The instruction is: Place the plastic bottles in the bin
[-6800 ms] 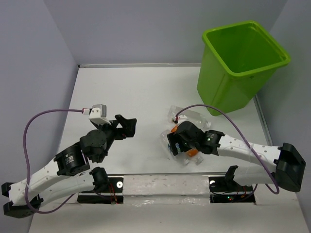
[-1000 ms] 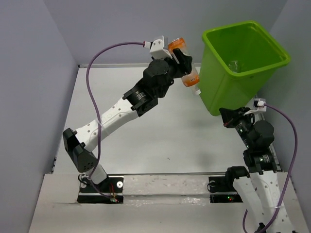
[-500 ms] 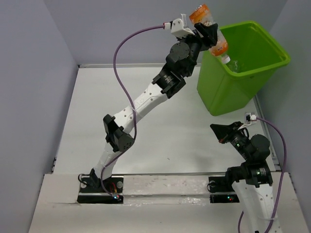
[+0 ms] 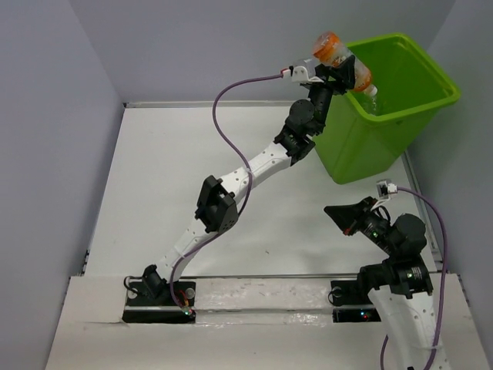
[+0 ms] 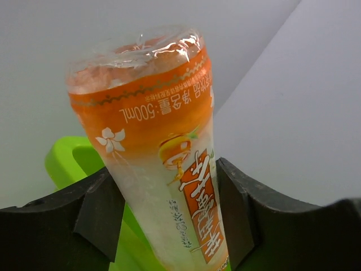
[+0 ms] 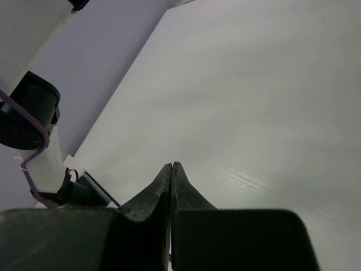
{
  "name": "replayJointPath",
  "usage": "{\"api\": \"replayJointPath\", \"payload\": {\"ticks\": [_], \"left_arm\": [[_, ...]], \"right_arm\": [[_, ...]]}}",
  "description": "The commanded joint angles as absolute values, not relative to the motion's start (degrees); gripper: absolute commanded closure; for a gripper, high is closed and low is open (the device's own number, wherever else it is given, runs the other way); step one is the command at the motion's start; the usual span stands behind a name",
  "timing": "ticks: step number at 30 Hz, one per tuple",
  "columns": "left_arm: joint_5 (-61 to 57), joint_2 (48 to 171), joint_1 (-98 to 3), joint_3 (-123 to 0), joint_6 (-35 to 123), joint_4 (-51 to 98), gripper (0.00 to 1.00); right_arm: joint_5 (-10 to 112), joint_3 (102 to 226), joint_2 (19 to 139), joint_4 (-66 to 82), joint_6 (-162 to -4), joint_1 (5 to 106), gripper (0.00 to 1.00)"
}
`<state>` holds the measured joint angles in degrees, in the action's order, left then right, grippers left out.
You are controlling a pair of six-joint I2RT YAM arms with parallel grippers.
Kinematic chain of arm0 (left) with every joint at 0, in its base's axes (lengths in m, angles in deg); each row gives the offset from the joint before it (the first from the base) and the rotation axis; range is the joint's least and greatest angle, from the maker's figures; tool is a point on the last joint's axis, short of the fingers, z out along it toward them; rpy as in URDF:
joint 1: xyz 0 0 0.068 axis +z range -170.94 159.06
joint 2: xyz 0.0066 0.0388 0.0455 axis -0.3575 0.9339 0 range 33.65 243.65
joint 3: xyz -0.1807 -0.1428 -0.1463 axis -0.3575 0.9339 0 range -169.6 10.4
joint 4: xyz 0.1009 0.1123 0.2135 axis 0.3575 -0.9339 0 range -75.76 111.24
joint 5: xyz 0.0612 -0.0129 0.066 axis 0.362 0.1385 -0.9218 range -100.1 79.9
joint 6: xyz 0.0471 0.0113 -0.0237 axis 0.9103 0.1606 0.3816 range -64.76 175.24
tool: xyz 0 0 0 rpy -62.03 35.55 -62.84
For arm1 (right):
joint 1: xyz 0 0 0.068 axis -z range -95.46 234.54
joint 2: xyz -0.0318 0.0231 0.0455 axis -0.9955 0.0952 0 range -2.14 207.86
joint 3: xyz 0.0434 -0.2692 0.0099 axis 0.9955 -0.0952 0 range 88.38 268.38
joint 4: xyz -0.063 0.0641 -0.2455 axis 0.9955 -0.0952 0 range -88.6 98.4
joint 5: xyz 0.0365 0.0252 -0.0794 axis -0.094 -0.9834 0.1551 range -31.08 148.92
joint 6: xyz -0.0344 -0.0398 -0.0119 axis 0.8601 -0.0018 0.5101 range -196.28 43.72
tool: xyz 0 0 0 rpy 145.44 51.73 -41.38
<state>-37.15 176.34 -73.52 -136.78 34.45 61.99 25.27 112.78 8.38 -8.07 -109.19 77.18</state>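
One orange-labelled bottle (image 4: 343, 61) has swung further over the bin (image 4: 362, 146).

A clear plastic bottle (image 4: 344, 62) with an orange label is hanging tilted, neck downward, over the left rim of the bin (image 4: 362, 150), with the left pincer (image 5: 169, 217) clasping its middle. The bin, a large lime-green tub with a rolled rim, is standing upright at the far right corner of the table (image 4: 192, 169).
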Motion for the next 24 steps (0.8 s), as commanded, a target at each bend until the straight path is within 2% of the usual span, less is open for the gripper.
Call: {"api": "replayJointPath", "payload": {"ticks": [1,2,3,9,14,17,21,24], "left_arm": [[-35.9,176.6,-72.4,-141.9,38.5,74.5,0.2],[-35.2,176.7,-72.4,-141.3,39.2,74.5,0.04],[-34.9,176.9,-72.4,-140.3,39.6,74.4,0.01],[-29.1,172.3,-72.4,-138.2,45.5,72.5,0.01],[-26.8,161.2,-72.4,-132.6,48.3,68.4,0.01],[-29.4,150.7,-73.6,-124.2,53.0,64.5,0.01],[-42.5,132.6,-76.6,-105.1,57.3,57.3,0.01],[-44.3,112.6,-77.6,-79.2,48.1,49.5,0.01]], "right_arm": [[22.7,114.0,9.1,-6.8,-109.0,75.7,1.0],[23.0,114.6,9.3,-6.7,-108.5,75.7,1.0],[23.2,114.7,9.8,-6.5,-108.4,75.7,1.0],[24.2,116.8,12.4,-5.1,-106.7,75.7,1.0],[25.8,120.4,14.5,-5.9,-103.3,75.7,1.0],[27.4,124.2,16.7,-6.1,-101.4,75.7,1.0],[29.6,126.7,17.0,-2.8,-102.9,75.7,1.0],[32.3,128.5,16.1,1.4,-105.1,75.7,0.96]]}}
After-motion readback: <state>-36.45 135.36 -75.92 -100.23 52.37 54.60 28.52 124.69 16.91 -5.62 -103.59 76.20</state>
